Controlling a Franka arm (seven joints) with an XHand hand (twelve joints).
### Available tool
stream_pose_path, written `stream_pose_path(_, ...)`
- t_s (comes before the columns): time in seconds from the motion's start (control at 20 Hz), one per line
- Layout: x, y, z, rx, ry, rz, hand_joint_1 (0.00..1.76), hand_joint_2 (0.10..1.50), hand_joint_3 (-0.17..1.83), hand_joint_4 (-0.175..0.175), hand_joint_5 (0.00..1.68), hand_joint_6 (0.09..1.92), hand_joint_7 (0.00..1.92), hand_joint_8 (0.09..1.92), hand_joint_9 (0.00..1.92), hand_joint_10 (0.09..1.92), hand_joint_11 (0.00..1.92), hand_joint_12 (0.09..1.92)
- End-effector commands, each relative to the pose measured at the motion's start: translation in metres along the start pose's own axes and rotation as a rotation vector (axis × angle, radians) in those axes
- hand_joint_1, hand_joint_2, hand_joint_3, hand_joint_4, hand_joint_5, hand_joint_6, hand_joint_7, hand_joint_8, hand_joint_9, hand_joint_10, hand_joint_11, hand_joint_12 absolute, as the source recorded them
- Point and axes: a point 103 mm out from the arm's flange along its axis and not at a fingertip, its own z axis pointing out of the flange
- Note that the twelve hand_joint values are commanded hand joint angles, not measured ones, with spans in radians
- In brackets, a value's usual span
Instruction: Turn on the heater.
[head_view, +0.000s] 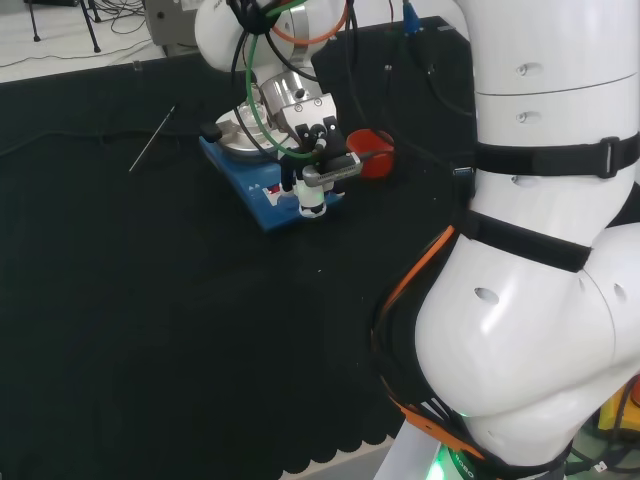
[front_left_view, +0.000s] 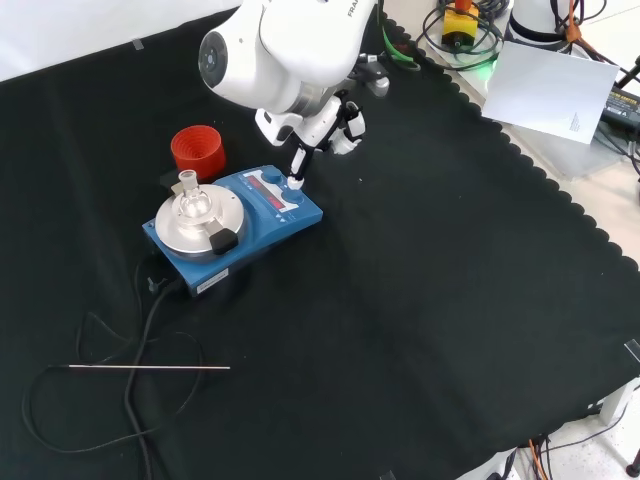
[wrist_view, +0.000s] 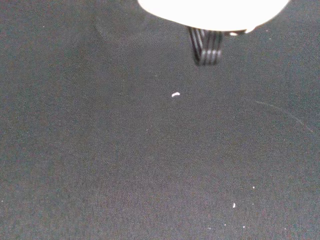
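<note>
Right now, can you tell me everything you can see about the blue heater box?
The heater is a flat blue box lying on the black cloth. On top sits a round silvery plate with a small clear glass flask on it and a black block at the plate's edge. Its sloped front panel has a red strip and blue knobs. A black cable runs from its back. The hand reaches down with a straight finger at a knob. A red ribbed ring stands just beside it.

Laboratory setting: blue hotplate heater (front_left_view: 236, 228) carrying a small glass flask (front_left_view: 191, 203) stands at 10 o'clock on the black-cloth surface (front_left_view: 420, 300); cabling beyond.
</note>
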Motion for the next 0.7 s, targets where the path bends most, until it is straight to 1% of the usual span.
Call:
stream_pose_path(0.05, 0.0015, 0.0004, -0.0010, 0.010, -0.007, -0.001, 1.47, 0.58, 1.25, -0.023, 0.24, 0.09, 1.55, 1.89, 1.69, 1.71, 1.29, 1.37)
stream_pose_path(0.5, -0.0021, 0.0070, -0.0033, 0.030, -0.002, -0.011, 1.47, 0.58, 1.26, -0.022, 0.25, 0.09, 1.55, 1.89, 1.70, 1.71, 1.29, 1.38)
stream_pose_path(0.7, -0.0027, 0.0097, -0.0008, 0.040, -0.001, -0.009, 1.47, 0.57, 1.27, -0.023, 0.25, 0.09, 1.55, 1.89, 1.70, 1.71, 1.29, 1.38)
